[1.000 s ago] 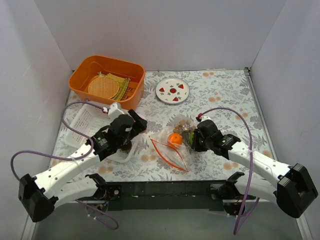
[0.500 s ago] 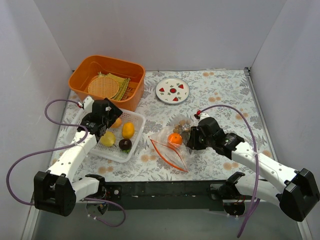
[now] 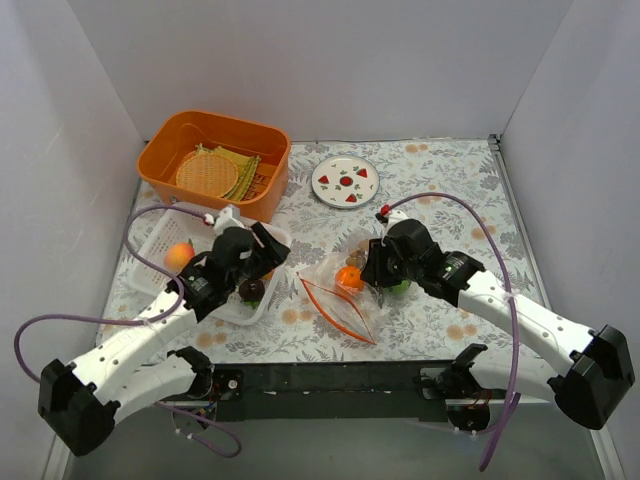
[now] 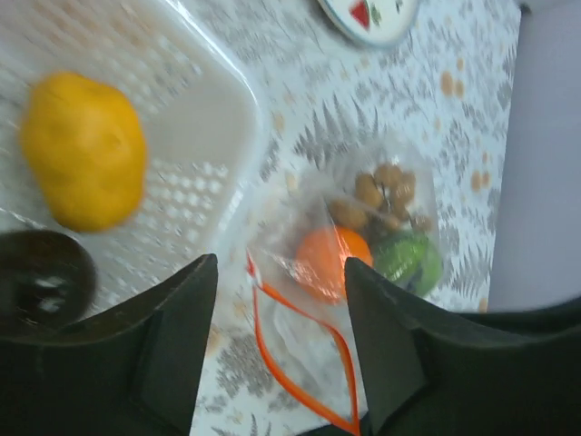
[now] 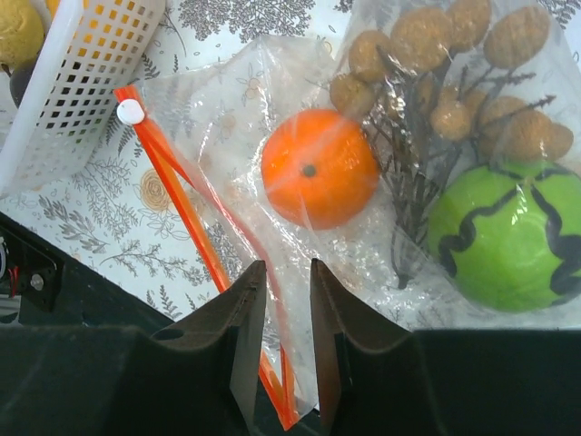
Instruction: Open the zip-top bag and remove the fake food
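Top external view: on the floral table (image 3: 450, 190), a white perforated basket (image 3: 160, 237) is recorded, with the crinkly clear zip-top bag (image 3: 335, 300) lying flat just beside it. A striped green ball (image 5: 508, 236), a smooth orange fruit (image 5: 318, 168) and knobbly tan nuts (image 5: 427, 36) are enclosed. Left gripper (image 4: 281, 263) fingers are spread, empty; right gripper (image 5: 289, 268) fingers stand near-together over the bag, grip undeterminable.

The desk (image 3: 450, 180) had a white top printed with grey leaves and little orange flowers, a plain pale back wall (image 3: 320, 60) and two plain side walls (image 3: 50, 150) stood close around it, a black bar (image 3: 320, 380) ran along its near edge, and the light was soft.
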Controlling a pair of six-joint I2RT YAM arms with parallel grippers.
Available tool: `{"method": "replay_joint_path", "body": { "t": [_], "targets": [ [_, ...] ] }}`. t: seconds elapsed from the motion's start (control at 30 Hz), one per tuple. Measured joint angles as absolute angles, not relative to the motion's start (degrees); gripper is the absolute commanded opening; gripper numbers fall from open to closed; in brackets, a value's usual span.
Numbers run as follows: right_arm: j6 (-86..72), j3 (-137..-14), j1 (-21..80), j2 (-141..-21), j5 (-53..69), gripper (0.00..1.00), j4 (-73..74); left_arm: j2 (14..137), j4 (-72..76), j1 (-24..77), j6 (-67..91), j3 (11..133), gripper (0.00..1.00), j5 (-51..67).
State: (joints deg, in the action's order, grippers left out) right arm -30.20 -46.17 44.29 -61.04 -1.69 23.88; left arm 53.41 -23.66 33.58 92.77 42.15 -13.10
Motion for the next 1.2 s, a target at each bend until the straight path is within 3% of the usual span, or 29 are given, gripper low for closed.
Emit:
{"method": "replay_joint_path", "body": {
  "t": [0.27,0.43,0.8,1.2],
  "targets": [
    [-28.42,-49.82,45.39,-67.9,-2.61,0.36,23.86,58.08,-23.51,58.54,102.02,38.61,0.41,-19.75],
    [-27.77,-52.16,45.89,-72.71,-4.49,0.48,23.79,66.02,-21.26,67.46,105.84,38.79,0.39,-22.98],
    [-27.99,-53.47,46.44,-79.05,-8.71,0.63,23.73,80.12,-12.95,70.48,106.13,40.12,0.4,-24.43],
    [-29.39,-56.45,46.52,-84.51,-11.53,0.63,23.42,80.18,-9.47,70.7,103.15,41.43,0.4,-26.04]
  ]
}}
